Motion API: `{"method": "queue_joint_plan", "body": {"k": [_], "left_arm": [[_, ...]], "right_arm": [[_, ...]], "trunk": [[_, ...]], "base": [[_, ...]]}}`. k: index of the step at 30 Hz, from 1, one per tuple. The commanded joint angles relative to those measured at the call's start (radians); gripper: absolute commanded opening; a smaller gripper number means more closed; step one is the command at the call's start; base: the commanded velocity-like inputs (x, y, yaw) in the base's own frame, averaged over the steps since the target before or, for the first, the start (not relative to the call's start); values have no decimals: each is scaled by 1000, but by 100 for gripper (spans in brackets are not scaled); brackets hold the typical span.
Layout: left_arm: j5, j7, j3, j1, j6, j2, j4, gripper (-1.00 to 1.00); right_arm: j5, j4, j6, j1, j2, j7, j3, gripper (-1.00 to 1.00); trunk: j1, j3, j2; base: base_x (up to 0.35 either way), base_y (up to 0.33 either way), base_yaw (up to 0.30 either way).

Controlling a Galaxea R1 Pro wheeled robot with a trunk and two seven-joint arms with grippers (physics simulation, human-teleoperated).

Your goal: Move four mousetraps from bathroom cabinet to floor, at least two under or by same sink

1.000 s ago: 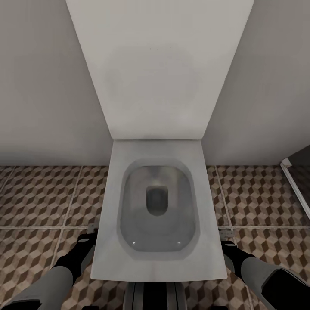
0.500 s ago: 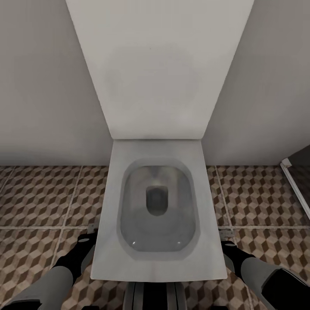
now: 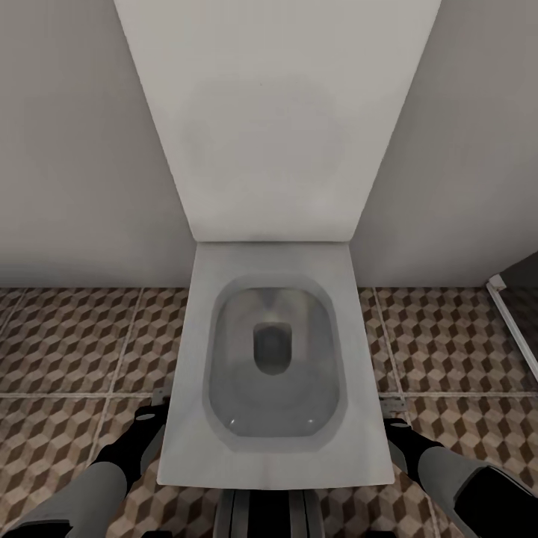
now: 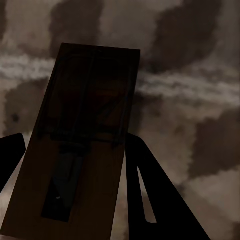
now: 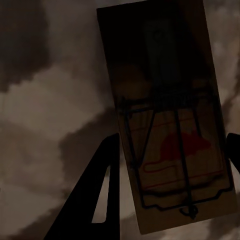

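Wrist views show each arm's jaws clamped on a mousetrap: left mousetrap, right mousetrap.

A white square-edged toilet stood in the middle of the head view, its lid raised against a plain pale grey wall. The grey bowl held a darker oval drain at its centre. Around it lay the bathroom floor, large tiles printed with brown and beige cubes and divided by thin pale grout lines. At the far right a white threshold strip edged a darker floor area. The light was soft and even.
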Motion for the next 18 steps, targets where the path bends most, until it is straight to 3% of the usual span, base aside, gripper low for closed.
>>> {"method": "queue_joint_plan", "body": {"k": [1, 18], "left_arm": [[5, 3, 0, 0, 5, 0, -2, -100], [5, 3, 0, 0, 4, -1, -2, -100]], "right_arm": [[-11, 0, 2, 0, 0, 0, 10, -100], [-12, 0, -7, 0, 1, -1, 9, -100]], "trunk": [[0, -1, 0], [0, -1, 0]], "base": [[0, 0, 0], [0, 0, 0]]}}
